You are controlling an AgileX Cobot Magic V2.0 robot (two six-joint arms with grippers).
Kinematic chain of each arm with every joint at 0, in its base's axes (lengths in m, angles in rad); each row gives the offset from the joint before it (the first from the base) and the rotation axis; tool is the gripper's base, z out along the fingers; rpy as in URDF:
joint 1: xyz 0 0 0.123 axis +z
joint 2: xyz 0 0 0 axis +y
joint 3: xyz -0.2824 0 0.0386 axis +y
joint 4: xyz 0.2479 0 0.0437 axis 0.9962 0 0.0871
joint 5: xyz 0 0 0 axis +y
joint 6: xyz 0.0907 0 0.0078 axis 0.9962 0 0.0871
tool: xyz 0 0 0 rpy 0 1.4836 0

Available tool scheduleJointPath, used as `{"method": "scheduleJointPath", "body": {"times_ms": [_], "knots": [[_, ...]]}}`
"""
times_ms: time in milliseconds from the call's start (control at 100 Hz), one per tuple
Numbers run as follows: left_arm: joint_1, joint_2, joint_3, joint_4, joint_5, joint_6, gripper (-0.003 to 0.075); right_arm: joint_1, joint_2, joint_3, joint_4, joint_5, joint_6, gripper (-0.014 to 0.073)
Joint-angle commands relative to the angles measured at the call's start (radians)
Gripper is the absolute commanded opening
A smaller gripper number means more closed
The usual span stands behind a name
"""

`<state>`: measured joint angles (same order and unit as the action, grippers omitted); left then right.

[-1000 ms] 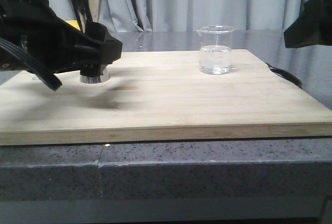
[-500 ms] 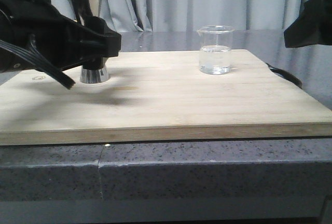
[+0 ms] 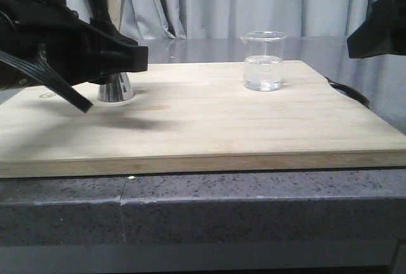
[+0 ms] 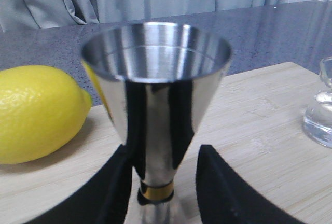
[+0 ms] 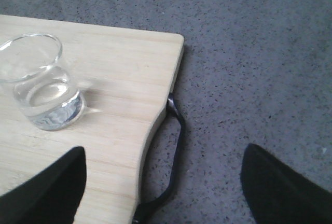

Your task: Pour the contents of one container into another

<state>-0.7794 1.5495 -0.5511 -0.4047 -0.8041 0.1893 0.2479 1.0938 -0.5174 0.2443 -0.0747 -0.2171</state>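
Steel jigger (image 4: 155,105) stands upright at the far left of the wooden board (image 3: 209,122), lemon (image 4: 39,112) just beside it. Your left gripper (image 4: 163,182) straddles its narrow waist, fingers close on both sides; contact I cannot tell. Likely closing on it to lift it off the board. Glass beaker (image 3: 263,61) with clear liquid sits well apart, far right. Your right gripper (image 5: 161,182) hangs wide, empty, near the beaker.
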Motion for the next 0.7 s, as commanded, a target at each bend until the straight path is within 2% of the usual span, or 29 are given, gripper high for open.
{"method": "scheduleJointPath", "body": {"times_ms": [0,270,360,540,690], "knots": [[-0.007,-0.026,-0.025,0.013,-0.079,-0.013,0.0214,0.001,-0.014,-0.024,-0.004,-0.078,-0.007,0.0554],[-0.007,-0.026,-0.025,0.013,-0.120,-0.013,0.0101,0.006,-0.014,-0.024,-0.004,-0.078,-0.007,0.0552],[-0.007,-0.026,-0.025,0.013,-0.122,-0.013,0.0068,0.007,-0.014,-0.024,-0.004,-0.078,-0.007,0.0525],[-0.007,-0.026,-0.025,0.013,-0.122,-0.013,0.0026,0.018,-0.014,-0.024,-0.008,-0.088,-0.007,0.0509],[-0.023,-0.026,-0.025,0.053,-0.122,-0.013,-0.0001,0.072,-0.014,-0.024,-0.044,-0.133,-0.007,0.0509]]}}
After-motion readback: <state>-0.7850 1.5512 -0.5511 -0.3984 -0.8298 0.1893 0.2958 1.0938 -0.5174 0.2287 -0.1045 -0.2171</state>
